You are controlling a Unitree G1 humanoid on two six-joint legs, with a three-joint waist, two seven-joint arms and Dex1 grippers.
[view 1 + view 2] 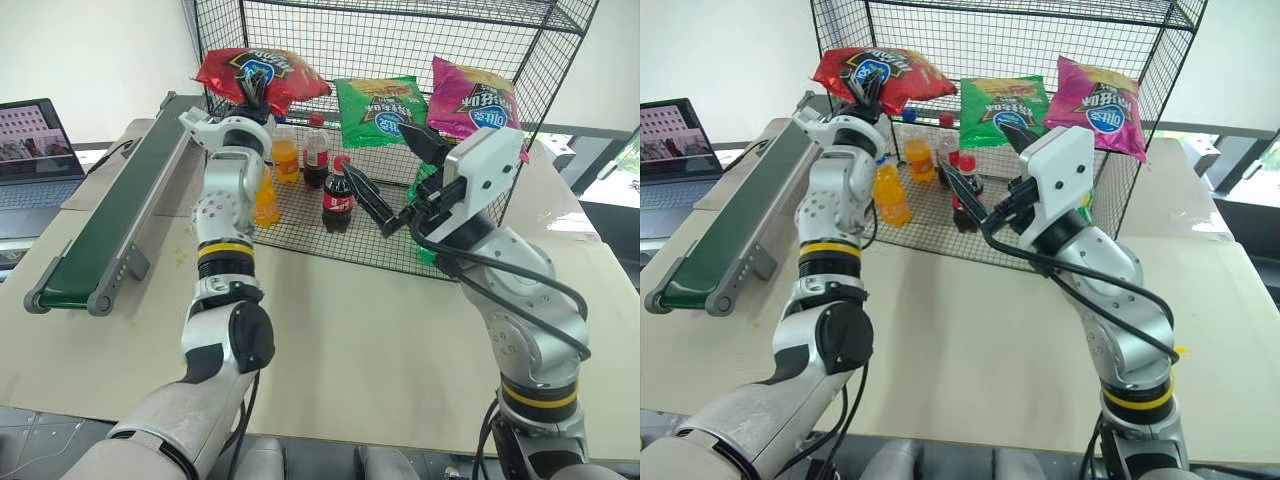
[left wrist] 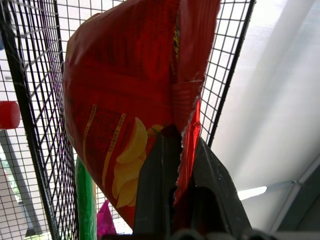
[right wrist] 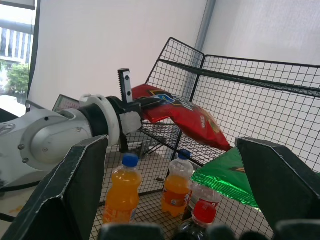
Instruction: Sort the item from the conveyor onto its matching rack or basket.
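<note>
The item, a red chip bag (image 1: 262,75) with a blue round logo, hangs at the upper left of the black wire rack (image 1: 420,40). My left gripper (image 1: 250,100) is shut on its near edge. In the left wrist view both fingers (image 2: 155,180) pinch the crinkled seam of the red bag (image 2: 125,100) clear of the mesh. From the right wrist view the bag (image 3: 185,115) reaches in over a wire shelf; I cannot tell whether it rests there. My right gripper (image 1: 385,165) is open and holds nothing, in front of the rack's middle. The conveyor (image 1: 120,210) lies bare at the left.
A green bag (image 1: 380,108) and a magenta bag (image 1: 475,98) lean on the same tier. Orange soda bottles (image 1: 285,160) and cola bottles (image 1: 338,195) stand on the rack's floor below. A laptop (image 1: 35,140) sits far left. The beige table (image 1: 350,320) spreads in front.
</note>
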